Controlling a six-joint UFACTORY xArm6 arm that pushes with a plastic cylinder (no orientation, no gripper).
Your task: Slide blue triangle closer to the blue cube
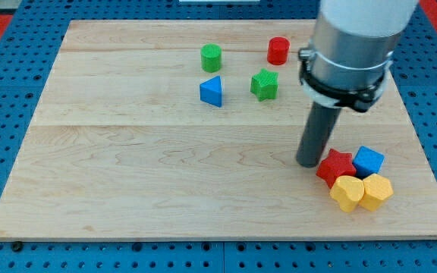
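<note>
Jaws none, rod only, my tip [308, 162] beside red star [334, 166], blue triangle [212, 92] far from blue cube [368, 161].

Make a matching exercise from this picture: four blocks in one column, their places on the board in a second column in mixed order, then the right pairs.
Blocks:
1. blue triangle
2. red cylinder
3. blue cube
4. red star

Places:
A. right beside my tip, on its right in the view
B. just below the green cylinder
C. near the view's top, above the green star-like block
D. above the yellow blocks, at the cluster's right end

Pairs: 1-B, 2-C, 3-D, 4-A
</note>
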